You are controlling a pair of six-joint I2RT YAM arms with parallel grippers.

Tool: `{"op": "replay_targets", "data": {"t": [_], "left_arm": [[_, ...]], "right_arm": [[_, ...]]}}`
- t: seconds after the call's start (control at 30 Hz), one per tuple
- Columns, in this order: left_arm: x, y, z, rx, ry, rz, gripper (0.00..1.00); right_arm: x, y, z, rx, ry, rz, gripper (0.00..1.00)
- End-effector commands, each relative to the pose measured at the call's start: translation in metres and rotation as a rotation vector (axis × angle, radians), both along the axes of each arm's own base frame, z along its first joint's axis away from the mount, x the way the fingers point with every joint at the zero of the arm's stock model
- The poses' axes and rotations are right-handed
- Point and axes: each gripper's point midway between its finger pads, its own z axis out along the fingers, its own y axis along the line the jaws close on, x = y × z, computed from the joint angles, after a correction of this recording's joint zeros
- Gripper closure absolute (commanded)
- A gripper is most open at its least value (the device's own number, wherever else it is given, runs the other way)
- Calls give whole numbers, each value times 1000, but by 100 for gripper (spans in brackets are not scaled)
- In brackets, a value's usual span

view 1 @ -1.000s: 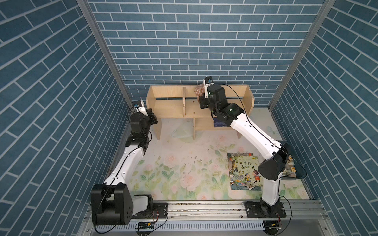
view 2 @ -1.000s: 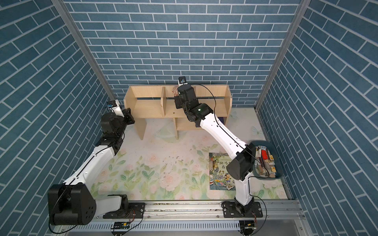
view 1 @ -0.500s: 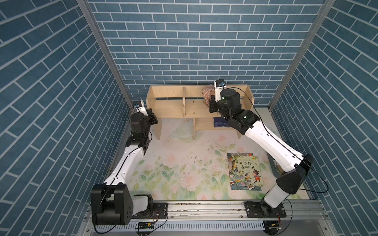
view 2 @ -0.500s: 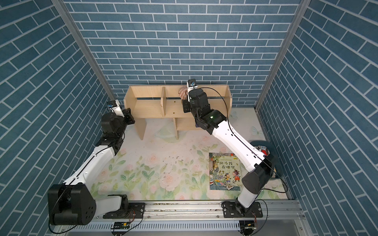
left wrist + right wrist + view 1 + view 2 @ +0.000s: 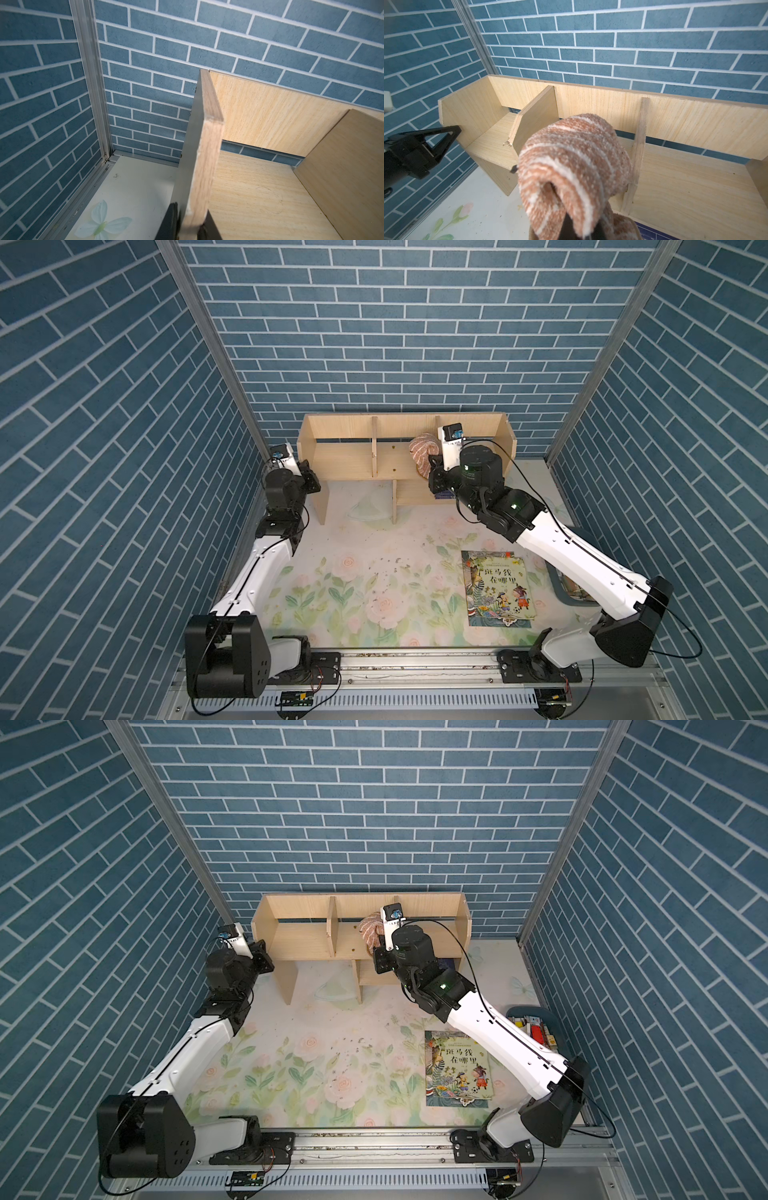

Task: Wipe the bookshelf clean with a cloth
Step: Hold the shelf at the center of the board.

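Blue brick-patterned walls close in a floral mat (image 5: 353, 593), and the bookshelf (image 5: 353, 456) stands at its far edge against the back wall. The left gripper (image 5: 191, 228) is clamped narrowly on the bookshelf's left side panel. In the left wrist view the panel's front edge runs up between its two black fingers (image 5: 172, 220), one on each face. The right gripper (image 5: 579, 230) is pinched tight on the cloth (image 5: 571, 162), which folds over and ahead of its fingertips in a striped bundle that hides most of them. In both top views the cloth (image 5: 422, 450) sits in the middle compartment, just beside the right divider. Whether it touches the board below cannot be told. Much nearer the robot's bases than the right fingers, a book (image 5: 496, 587) lies flat on the mat near a tray (image 5: 536, 1027).
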Motion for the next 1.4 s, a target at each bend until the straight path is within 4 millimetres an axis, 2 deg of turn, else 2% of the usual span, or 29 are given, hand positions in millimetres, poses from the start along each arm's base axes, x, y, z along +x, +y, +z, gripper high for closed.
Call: {"op": "replay_targets", "data": {"t": [0.0, 0.13, 0.37, 0.4, 0.47, 0.5, 0.6, 0.63, 0.7, 0.83, 0.93, 1.0, 1.07, 1.17, 1.23, 1.3, 1.37], "left_arm": [[-6, -51, -11, -63, 51, -204, 100], [-5, -53, -10, -66, 49, -216, 100], [-4, -52, -4, -70, 45, -211, 100], [-5, -52, -1, -75, 37, -209, 94], [-6, -50, 6, -86, 20, -202, 74], [-7, -49, 9, -91, 10, -196, 67], [-10, -42, 19, -97, -11, -156, 53], [-11, -39, 23, -97, -17, -139, 43], [-13, -32, 31, -94, -19, -101, 2], [-26, -12, 52, -88, -33, 4, 0], [-49, 5, 82, -99, -88, 87, 0], [-66, 2, 103, -110, -150, 62, 0], [-81, -23, 127, -129, -232, -91, 0], [-118, -97, 166, -177, -366, -517, 0], [-146, -148, 178, -220, -395, -762, 0], [-174, -192, 182, -241, -403, -941, 0], [-201, -224, 180, -238, -416, -1081, 0]], "right_arm": [[-5, -3, 5, 31, -14, -7, 100], [-7, -4, -6, 29, -12, 0, 100], [-7, -4, -11, 22, -34, 3, 100], [-7, -4, -11, 19, -36, 2, 100], [-8, -7, -9, 18, -42, -3, 100], [-8, -9, -8, 14, -43, -12, 100], [-4, -14, -1, 11, -42, -35, 100], [-3, -15, 3, 11, -41, -37, 100], [-4, -11, 12, 21, -40, -18, 100], [-13, -5, 31, 85, -49, 44, 100], [-20, -4, 46, 127, -54, 77, 100], [-31, 2, 57, 166, -68, 144, 100], [-46, 8, 66, 218, -94, 234, 100], [-71, 18, 80, 297, -122, 382, 100], [-83, 26, 88, 343, -132, 466, 100], [-93, 33, 97, 385, -145, 537, 100], [-101, 39, 104, 415, -147, 603, 100]]}}
